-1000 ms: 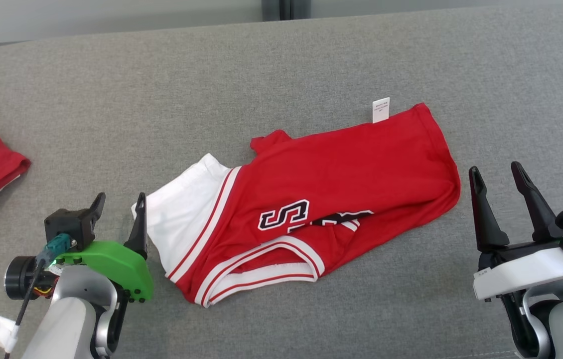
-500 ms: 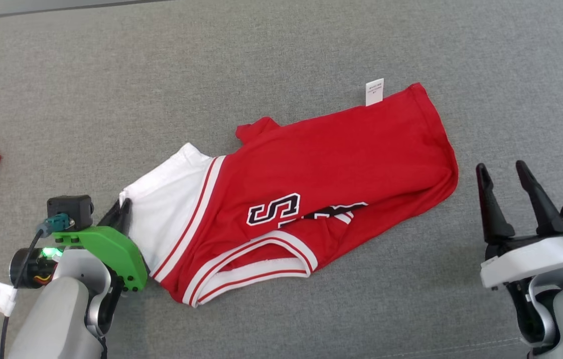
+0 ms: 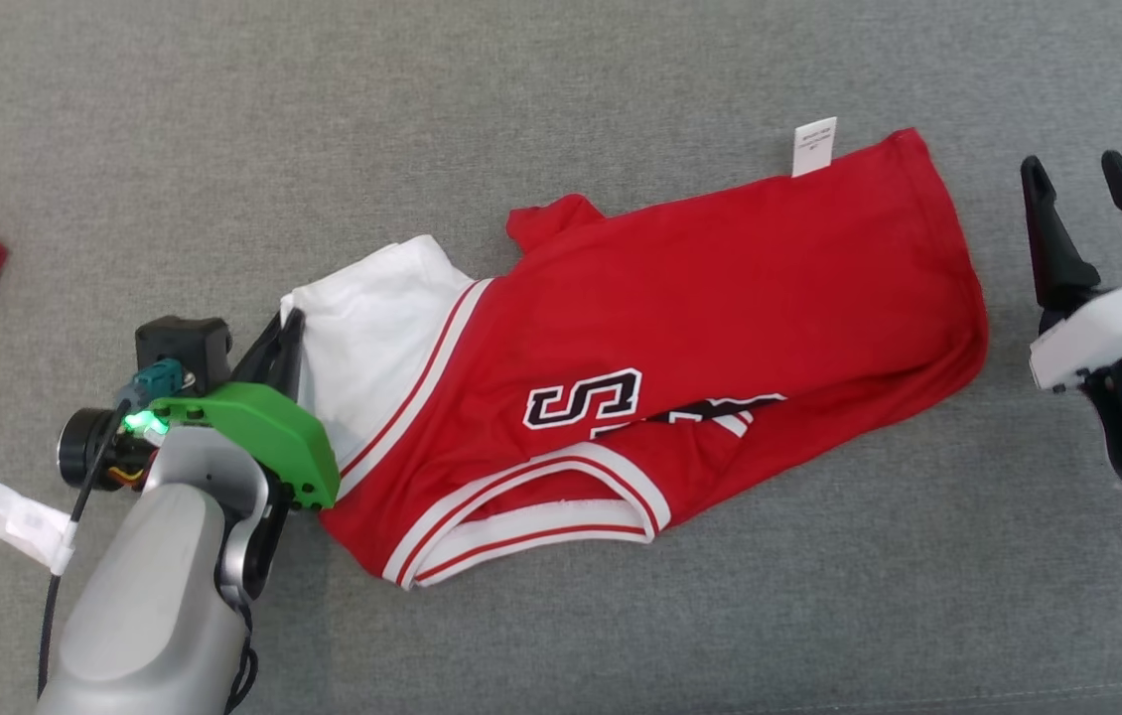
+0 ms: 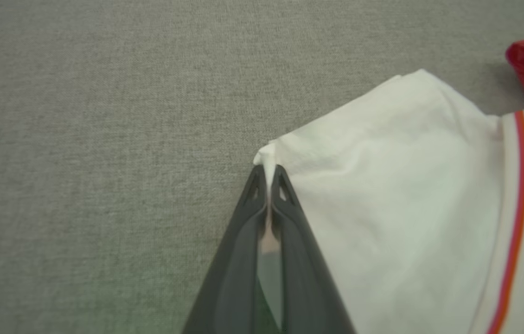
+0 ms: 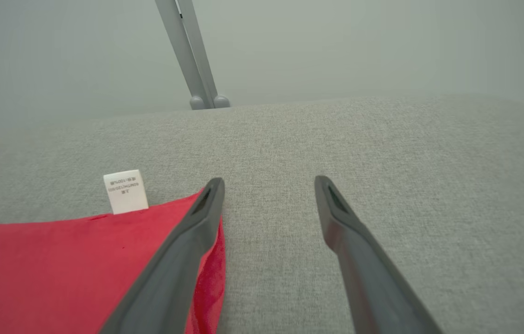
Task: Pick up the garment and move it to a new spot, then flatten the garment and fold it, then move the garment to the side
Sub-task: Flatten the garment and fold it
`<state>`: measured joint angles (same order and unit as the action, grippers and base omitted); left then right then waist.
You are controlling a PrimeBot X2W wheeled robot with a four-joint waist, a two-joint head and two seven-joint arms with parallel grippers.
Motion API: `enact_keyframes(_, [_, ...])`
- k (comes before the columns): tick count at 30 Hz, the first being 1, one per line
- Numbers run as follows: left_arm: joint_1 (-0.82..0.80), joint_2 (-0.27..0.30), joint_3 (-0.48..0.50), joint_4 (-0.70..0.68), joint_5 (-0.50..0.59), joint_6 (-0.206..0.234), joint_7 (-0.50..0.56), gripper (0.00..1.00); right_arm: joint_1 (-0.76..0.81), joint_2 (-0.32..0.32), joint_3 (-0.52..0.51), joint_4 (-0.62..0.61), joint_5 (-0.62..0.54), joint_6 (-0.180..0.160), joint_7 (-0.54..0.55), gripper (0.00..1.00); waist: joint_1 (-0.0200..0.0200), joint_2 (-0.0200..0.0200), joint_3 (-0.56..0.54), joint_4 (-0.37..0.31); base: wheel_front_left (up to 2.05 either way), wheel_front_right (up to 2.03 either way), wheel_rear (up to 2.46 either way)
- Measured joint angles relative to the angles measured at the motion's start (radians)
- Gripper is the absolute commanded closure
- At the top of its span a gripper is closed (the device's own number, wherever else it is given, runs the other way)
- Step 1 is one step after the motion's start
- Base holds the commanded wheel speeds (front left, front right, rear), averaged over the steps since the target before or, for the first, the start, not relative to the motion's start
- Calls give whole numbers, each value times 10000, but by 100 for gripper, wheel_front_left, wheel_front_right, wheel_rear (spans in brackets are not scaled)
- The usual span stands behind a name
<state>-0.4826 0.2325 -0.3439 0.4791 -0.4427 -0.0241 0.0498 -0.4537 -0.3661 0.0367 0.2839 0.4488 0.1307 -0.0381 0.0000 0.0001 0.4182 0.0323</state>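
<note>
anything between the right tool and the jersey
Nothing visible does. The right tool is open beside the red end of the jersey, with just grey cushion between them.

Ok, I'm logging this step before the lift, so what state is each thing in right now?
jersey: rumpled, lying on the grey fabric surface.
left claw: shut on the jersey's white corner.
right claw: open, empty, beside the jersey.
care label: sticking out flat.
</note>
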Motion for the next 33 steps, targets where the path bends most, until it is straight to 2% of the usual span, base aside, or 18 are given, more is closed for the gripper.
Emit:
enact_keyframes(5, [-242, -232, -196, -336, 90, 25, -178, 100, -1333, -502, 1020, 1158, 389, 2, 556, 0, 0, 0, 421, 410, 0, 0, 0])
enact_keyframes(11, [-318, -368, -316, -685, 140, 65, -491, 100, -2051, -903, 2038, 2242, 813, 0, 938, 0, 0, 0, 724, 895, 0, 0, 0])
enact_keyframes(12, [-318, -378, -332, -746, 150, 71, -570, 100, -2171, -980, 2155, 2364, 888, 0, 947, 20, 0, 0, 755, 957, 0, 0, 0])
enact_keyframes(13, [-315, -380, -334, -786, 153, 79, -616, 100, -2266, -1032, 2257, 2452, 978, 0, 995, 68, 0, 0, 773, 998, 0, 0, 0])
enact_keyframes(14, [-311, -380, -336, -838, 155, 86, -698, 100, -2356, -1099, 2378, 2523, 1055, 0, 991, 91, 0, 0, 782, 1038, 0, 0, 0])
enact_keyframes(15, [-302, -376, -320, -903, 165, 140, -823, 100, -2426, -1135, 2474, 2581, 1129, 0, 949, 100, 0, 0, 776, 1057, 0, 0, 0])
enact_keyframes(20, [-304, -207, -84, -1645, 420, 453, -1687, 100, -2463, -1306, 2573, 2537, 1198, 8, -136, 100, 0, 0, 550, 1031, 0, 0, 0])
enact_keyframes(24, [-361, 100, 244, -2778, 779, 844, -2366, 100, -2155, -1386, 2201, 1919, 1112, 8, -1298, 100, 0, 0, 131, 929, 0, 0, 0])
enact_keyframes(29, [-701, 709, 817, -4742, 1239, 1329, -2652, 100, -1655, -1452, 1292, 127, 552, 8, -1919, 100, 0, 0, -616, 716, 0, 0, 0])
enact_keyframes(33, [-1201, 1187, 1131, -6136, 1530, 1530, -2443, 100, -1399, -1450, 372, -1762, 13, 8, -1787, 100, 0, 0, -1234, 506, 0, 0, 0])
